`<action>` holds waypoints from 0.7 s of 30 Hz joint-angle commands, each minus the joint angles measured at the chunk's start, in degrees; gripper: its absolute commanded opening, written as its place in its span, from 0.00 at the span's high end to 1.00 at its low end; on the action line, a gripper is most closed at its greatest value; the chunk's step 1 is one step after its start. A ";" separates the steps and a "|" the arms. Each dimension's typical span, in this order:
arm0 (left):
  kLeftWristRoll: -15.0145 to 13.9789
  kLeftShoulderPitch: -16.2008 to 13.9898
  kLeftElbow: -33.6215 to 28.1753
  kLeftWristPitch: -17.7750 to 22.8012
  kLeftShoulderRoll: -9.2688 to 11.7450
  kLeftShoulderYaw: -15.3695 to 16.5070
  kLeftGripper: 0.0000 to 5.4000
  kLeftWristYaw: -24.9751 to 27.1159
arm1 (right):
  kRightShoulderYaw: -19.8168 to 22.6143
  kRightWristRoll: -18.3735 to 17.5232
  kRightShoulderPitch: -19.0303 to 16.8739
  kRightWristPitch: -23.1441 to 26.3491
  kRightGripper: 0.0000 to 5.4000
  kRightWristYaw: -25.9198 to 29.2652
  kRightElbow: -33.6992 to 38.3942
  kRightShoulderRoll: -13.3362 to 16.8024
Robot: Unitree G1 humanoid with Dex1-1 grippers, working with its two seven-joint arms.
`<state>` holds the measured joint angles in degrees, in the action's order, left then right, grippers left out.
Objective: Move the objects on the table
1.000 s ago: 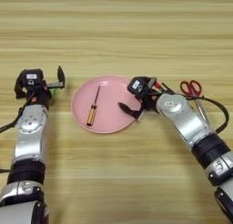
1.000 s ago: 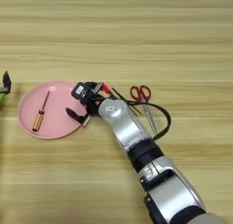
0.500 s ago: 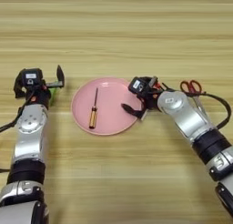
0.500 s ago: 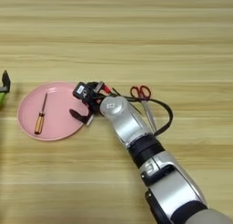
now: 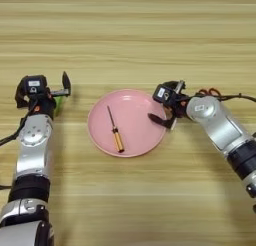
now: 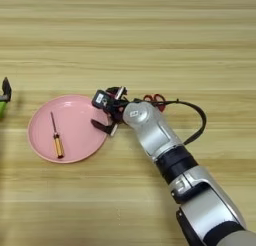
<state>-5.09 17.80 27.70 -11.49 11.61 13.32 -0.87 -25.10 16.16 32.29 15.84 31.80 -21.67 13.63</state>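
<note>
Hovering at the pink plate's right rim, your right hand has shifted right with the plate, fingers spread; the screwdriver stays inside, scissors remain beyond.

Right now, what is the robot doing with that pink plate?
The right gripper is at the right rim of the pink plate, its black fingers spread open over the edge. A small amber-handled screwdriver lies on the plate. Red-handled scissors sit on the table just behind that arm. The left gripper waits off to the plate's left, holding nothing I can see.
</note>
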 commanded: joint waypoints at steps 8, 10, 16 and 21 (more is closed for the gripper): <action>-0.01 -0.02 0.11 1.34 -0.16 -0.43 0.00 0.39 | 1.96 -1.63 -4.96 3.61 0.00 1.94 3.91 2.04; 0.09 -0.02 0.17 1.30 -0.17 -0.60 0.00 0.46 | 3.65 -3.47 -5.85 3.86 0.00 1.55 6.17 1.12; 0.21 -0.12 0.39 1.05 -0.06 -0.94 0.00 0.88 | 9.43 -8.59 -8.53 5.25 0.00 -0.74 13.94 -0.57; 0.08 -0.03 0.64 0.98 -0.03 -0.95 0.00 0.97 | 12.78 -11.56 -10.34 5.71 0.00 -2.02 17.25 -0.88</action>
<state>-5.02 17.81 27.79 -11.38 11.61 12.54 -0.26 -13.60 5.94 23.28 20.75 30.33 -5.76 12.76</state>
